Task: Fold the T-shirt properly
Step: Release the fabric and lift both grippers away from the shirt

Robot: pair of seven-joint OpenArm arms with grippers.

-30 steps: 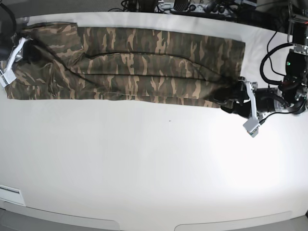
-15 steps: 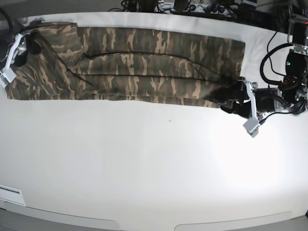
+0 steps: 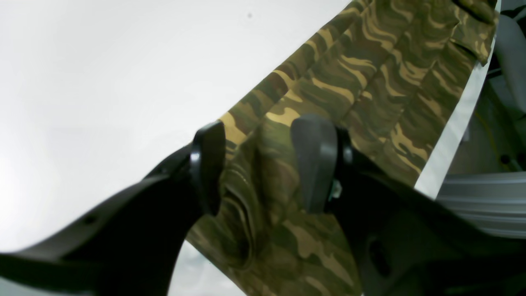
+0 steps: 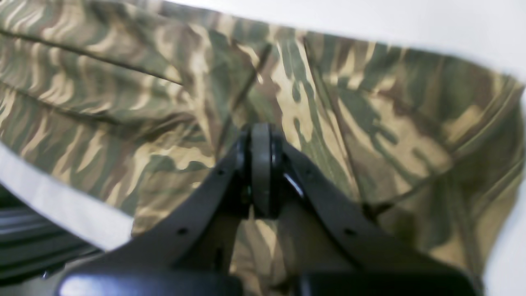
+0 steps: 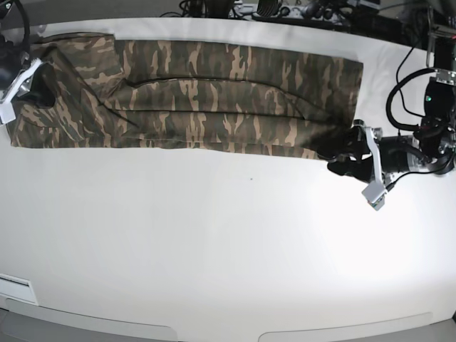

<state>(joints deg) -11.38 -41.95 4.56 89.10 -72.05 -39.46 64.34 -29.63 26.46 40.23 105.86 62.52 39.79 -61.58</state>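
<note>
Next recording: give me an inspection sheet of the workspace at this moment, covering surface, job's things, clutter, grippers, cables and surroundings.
Surface: white table, one tiny dark speck near its middle.
Job's things: T-shirt, camouflage, lying as a long flat band along the table's far side, with creases running along its length.
Clutter: nothing seen.
Grippers: left gripper open, jaws hovering empty above the cloth at the band's end; right gripper shut over the cloth at the other end; whether it pinches fabric cannot be told.
Cables: black cables looping beside the left arm, off the cloth.
Surroundings: dark equipment and wiring beyond the far edge.
</note>
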